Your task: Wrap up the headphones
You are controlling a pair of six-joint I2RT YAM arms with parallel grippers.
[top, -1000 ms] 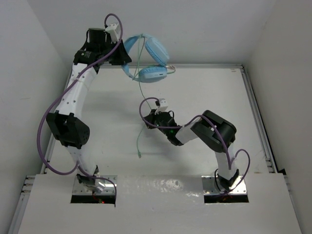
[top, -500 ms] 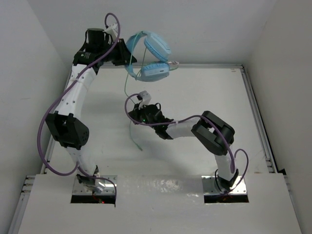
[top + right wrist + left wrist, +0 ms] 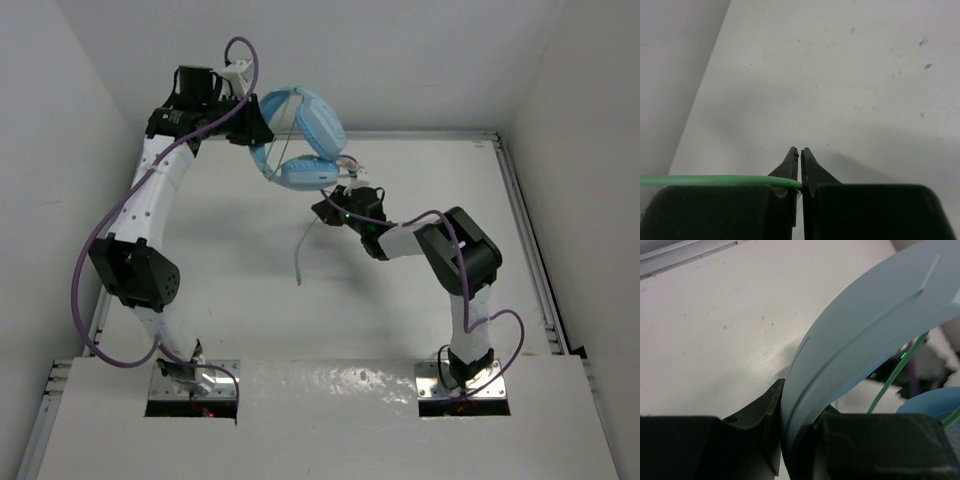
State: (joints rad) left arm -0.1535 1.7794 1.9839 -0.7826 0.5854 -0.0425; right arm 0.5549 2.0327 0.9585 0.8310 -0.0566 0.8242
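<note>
The headphones (image 3: 300,135) are held up above the far edge of the counter (image 3: 400,300), left of its middle. Their light blue headband (image 3: 860,335) is clamped between the black fingers (image 3: 760,410) of the left end effector (image 3: 258,130), which is clenched on it. The two earcups (image 3: 308,172) are seen just to the right of that grip, one above the other in the overhead view.

The thin green cable (image 3: 303,245) is led down from the headphones to the right end effector (image 3: 326,208). There it is pinched between closed fingertips, as the right wrist view shows, where it enters from the left and ends at the jaws. Below the pinch, the free end is hung towards the middle of the counter. Whether its tip rests on the surface cannot be told.

The left arm (image 3: 150,210) is raised from its base at the near edge and stretched along the left edge towards the far left corner, with the wrist turned to the right. The right arm (image 3: 460,255) is bent sharply at the elbow over the right half of the counter. Its forearm is reached left and far, so that its end effector is placed just below the lower earcup.

Thick purple cables (image 3: 100,240) are looped along both arms. The counter is white and lightly speckled, with a metal rail (image 3: 525,230) along its far and right edges. It is enclosed by plain white walls (image 3: 420,60) on three sides.
</note>
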